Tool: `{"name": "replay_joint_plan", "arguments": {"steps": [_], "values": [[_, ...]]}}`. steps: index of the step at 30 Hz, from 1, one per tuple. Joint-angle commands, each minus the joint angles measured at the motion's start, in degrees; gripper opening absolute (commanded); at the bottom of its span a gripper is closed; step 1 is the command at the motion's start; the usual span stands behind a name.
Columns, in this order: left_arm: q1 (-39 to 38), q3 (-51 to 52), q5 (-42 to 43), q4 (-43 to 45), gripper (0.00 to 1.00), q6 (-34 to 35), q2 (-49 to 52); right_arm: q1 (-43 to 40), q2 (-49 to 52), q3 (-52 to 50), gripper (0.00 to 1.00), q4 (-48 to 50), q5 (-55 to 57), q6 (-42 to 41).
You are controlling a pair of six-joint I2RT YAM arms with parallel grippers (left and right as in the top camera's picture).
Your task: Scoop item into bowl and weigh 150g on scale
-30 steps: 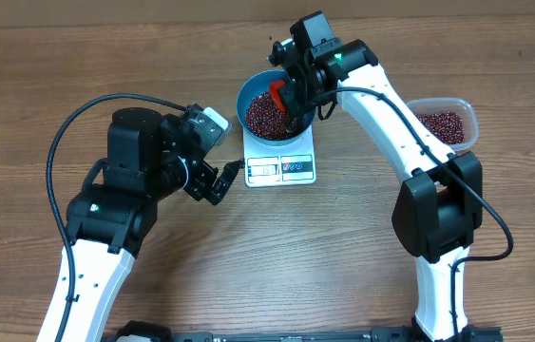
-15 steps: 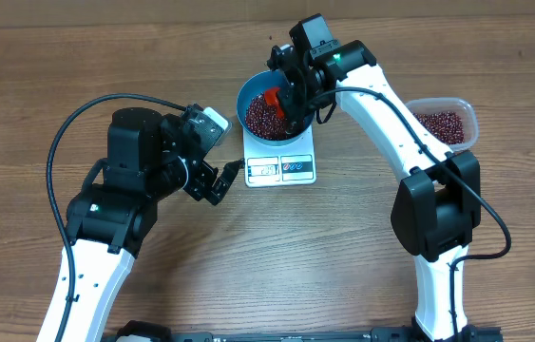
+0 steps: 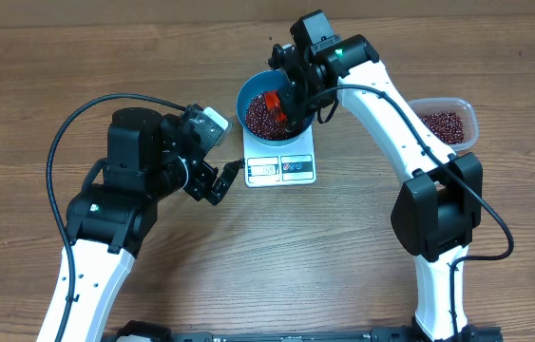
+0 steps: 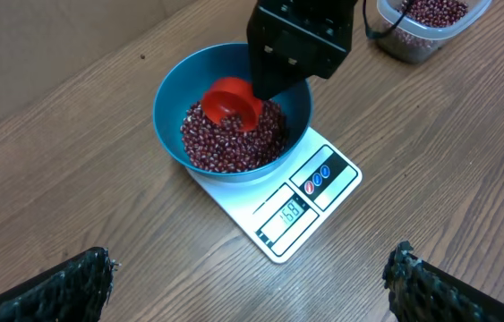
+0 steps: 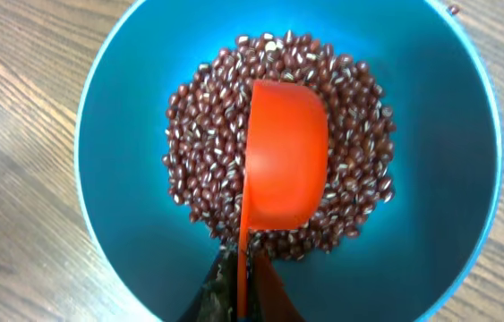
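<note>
A bare wood-grain table (image 3: 343, 275) fills the view. The left gripper (image 3: 222, 182) hovers just left of the white kitchen scale (image 3: 281, 169), fingers spread wide and empty. A clear tub (image 3: 448, 123) sits far right. The blue bowl (image 3: 246, 95) stands on the scale. The right gripper (image 5: 241, 288) is clamped tight on a red scoop (image 5: 286, 152), tipped over the beans (image 5: 198, 134) heaped in the bowl.

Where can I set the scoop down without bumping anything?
Bare table lies in front of the scale toward the near edge, and at the far left. Crowded: around the bowl, where the right gripper holds the scoop; left gripper beside the scale.
</note>
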State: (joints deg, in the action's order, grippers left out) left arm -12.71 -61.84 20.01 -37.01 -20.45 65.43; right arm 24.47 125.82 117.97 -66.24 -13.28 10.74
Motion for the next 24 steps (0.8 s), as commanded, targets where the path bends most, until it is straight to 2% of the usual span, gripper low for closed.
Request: {"name": "replay_joint_plan", "arguments": {"steps": [1,24], "values": [[0.3,0.1,0.8,0.2,1.0,0.8,0.2,-0.1,-4.5,2.1,0.04,-0.8,-1.0,-0.2],[0.3,0.1,0.8,0.2,1.0,0.8,0.2,0.0,-9.2,2.1,0.04,-1.8,1.2,-0.2]]}}
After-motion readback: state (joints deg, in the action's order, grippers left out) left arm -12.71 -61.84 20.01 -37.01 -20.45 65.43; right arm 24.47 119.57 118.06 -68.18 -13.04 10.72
